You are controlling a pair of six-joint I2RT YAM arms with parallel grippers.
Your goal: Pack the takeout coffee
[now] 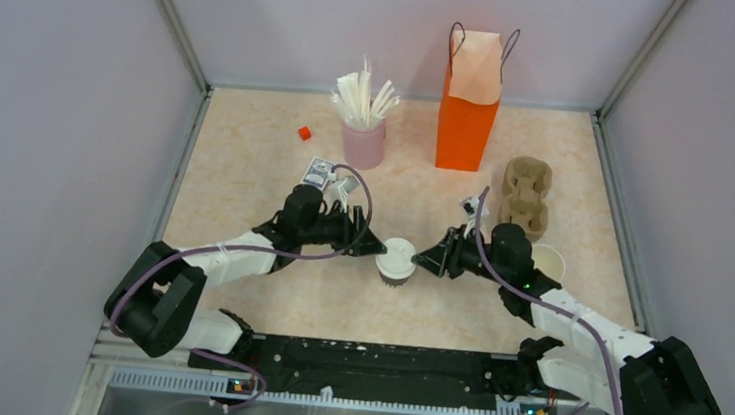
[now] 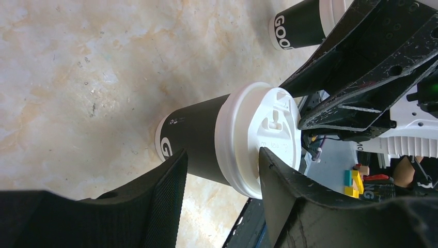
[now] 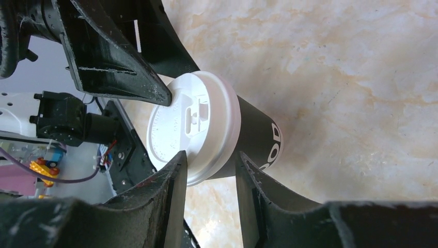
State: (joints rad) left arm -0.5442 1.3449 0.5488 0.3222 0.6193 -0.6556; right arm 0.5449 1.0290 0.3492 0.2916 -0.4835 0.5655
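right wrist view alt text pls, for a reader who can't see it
The right gripper straddles the white lid rim of the takeout coffee, a dark cup standing on the marbled beige table. The left gripper reaches the lid from the far side.

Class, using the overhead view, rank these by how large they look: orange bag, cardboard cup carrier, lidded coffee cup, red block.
1. orange bag
2. cardboard cup carrier
3. lidded coffee cup
4. red block
The bag's top reaches nearer the camera, but its lead looks safe.
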